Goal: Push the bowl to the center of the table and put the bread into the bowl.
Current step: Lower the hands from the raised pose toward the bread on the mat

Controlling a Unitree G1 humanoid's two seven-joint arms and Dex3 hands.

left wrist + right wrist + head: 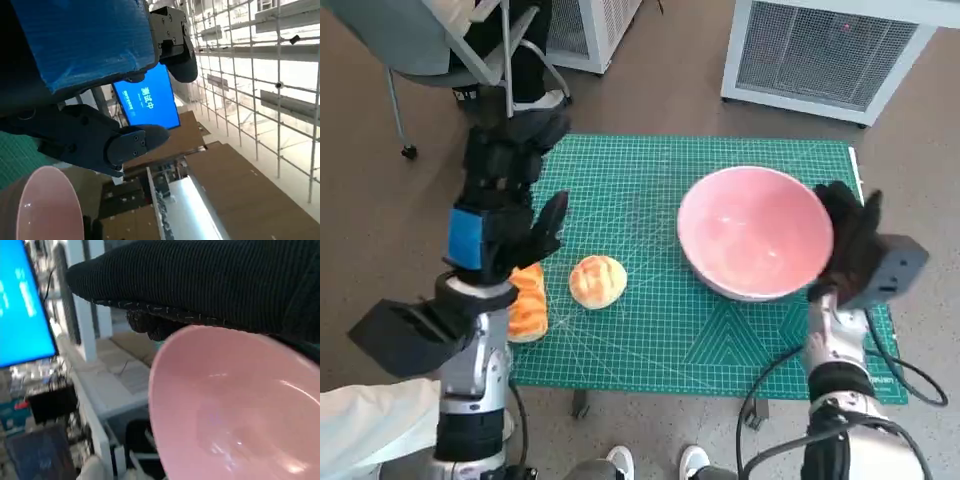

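A pink bowl (755, 232) stands on the right half of the green cutting mat (660, 190). My right hand (852, 243) in its black glove lies flat against the bowl's right rim, fingers up; the right wrist view shows the glove (210, 285) along the bowl (235, 410). A round bread roll (597, 281) sits on the mat's left part. A second, striped orange bread (527, 301) lies at the left edge, partly under my left hand (505, 215). That hand hovers above the left side with fingers apart, empty. The left wrist view catches the bowl's rim (47, 205).
A chair (450, 50) with a person's legs stands beyond the mat's far left corner. White grilled units (825, 50) stand on the floor behind. Feet (655, 462) show at the table's near edge.
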